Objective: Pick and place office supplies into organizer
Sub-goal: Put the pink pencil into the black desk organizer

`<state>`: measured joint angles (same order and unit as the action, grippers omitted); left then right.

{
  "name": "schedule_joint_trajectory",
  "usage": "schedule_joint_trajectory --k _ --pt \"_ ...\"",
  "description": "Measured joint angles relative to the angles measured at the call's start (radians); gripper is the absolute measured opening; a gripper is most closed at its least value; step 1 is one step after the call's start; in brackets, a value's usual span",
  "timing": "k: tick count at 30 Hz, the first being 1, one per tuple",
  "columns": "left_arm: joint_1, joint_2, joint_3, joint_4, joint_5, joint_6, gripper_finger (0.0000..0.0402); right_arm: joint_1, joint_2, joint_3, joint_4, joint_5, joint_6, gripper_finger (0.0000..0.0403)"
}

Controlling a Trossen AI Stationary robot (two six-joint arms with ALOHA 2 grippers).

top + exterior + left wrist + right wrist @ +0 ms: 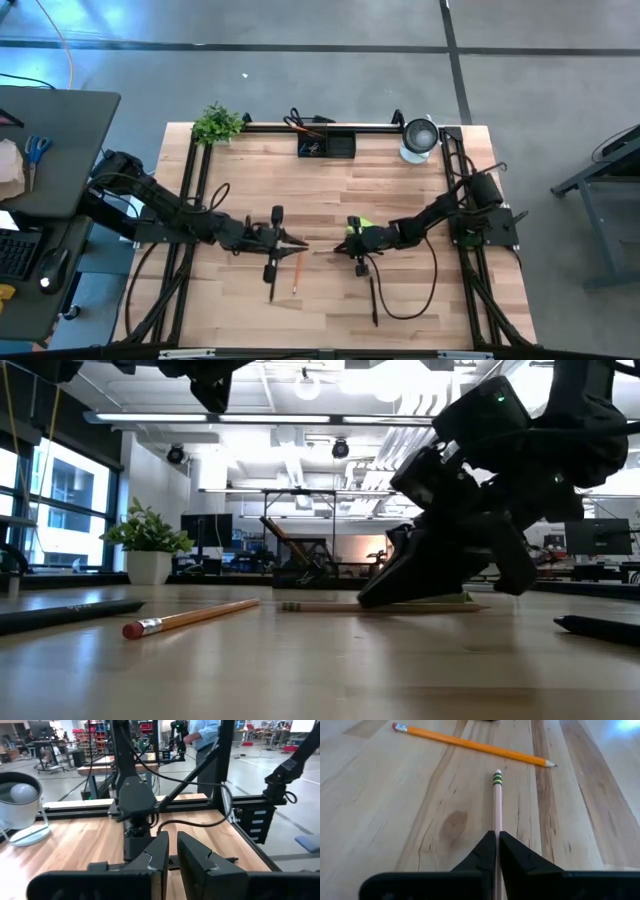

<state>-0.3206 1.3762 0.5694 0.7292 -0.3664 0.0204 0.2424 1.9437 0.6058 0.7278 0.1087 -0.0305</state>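
Note:
A wooden pencil (497, 805) with a green-banded end lies on the table's middle, and my right gripper (497, 845) is shut on it, low at the tabletop (375, 595). Just to its left my left gripper (172, 857) hovers level above the table (297, 243), shut with nothing seen between its fingers. An orange pencil (296, 272) and a black pen (272, 270) lie flat under the left gripper. Another black pen (374, 300) lies nearer the front. A lime-green sticky-note pad (362, 226) rests beside the right arm. The black organizer (327, 145) stands at the far edge. My right gripper pinches the wooden pencil's shaft (497, 827) between its two fingertips, roughly mid-length. The fingers slant down from the table's right and lie along the pencil. The pencil lies flat on the table, its green-banded end (290, 606) pointing away from the gripper.
A small potted plant (217, 123) stands at the far left corner, and a silver-and-white cup (420, 138) at the far right. A black frame (190, 180) borders the table's sides. Bare wood lies between the grippers and the organizer.

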Motion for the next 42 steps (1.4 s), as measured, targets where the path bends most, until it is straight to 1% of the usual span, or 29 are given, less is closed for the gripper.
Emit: schedule_joint_trajectory --k 7,11,14,21,24,27,32,35,38,42 --pt "0.0 0.0 0.0 -0.018 0.0 0.001 0.0028 0.0 0.056 -0.005 0.117 -0.004 0.005 0.0051" --pt "0.0 0.0 0.0 -0.035 0.0 -0.002 0.0028 0.0 0.058 -0.005 0.115 0.008 0.009 0.0065" --pt "0.0 0.0 0.0 -0.027 0.0 -0.001 0.0028 0.0 0.058 -0.005 0.104 0.014 0.008 0.0059" --pt "0.0 0.0 0.0 -0.022 0.0 0.001 0.0028 0.0 0.066 -0.005 0.114 0.008 -0.013 0.0021" --pt "0.0 0.0 0.0 -0.022 -0.001 0.001 0.0028 0.001 0.083 -0.004 0.137 0.015 -0.023 0.0013" --pt "0.0 0.0 0.0 -0.022 -0.001 0.002 0.0028 0.001 0.111 -0.004 0.193 0.015 -0.023 0.0019" --pt "0.0 0.0 0.0 -0.024 -0.001 0.01 0.0028 -0.007 0.189 -0.007 0.35 0.013 -0.011 0.0053" --pt "0.0 0.0 0.0 -0.025 -0.001 0.01 0.0028 -0.016 0.235 0.0 0.423 0.011 0.001 0.0061" --pt "0.0 0.0 0.0 -0.03 -0.001 0.01 0.0028 -0.019 0.272 -0.001 0.509 0.001 0.004 0.0048" --pt "0.0 0.001 0.0 -0.03 -0.001 0.01 0.0028 -0.019 0.281 -0.001 0.531 -0.007 0.003 0.0008"
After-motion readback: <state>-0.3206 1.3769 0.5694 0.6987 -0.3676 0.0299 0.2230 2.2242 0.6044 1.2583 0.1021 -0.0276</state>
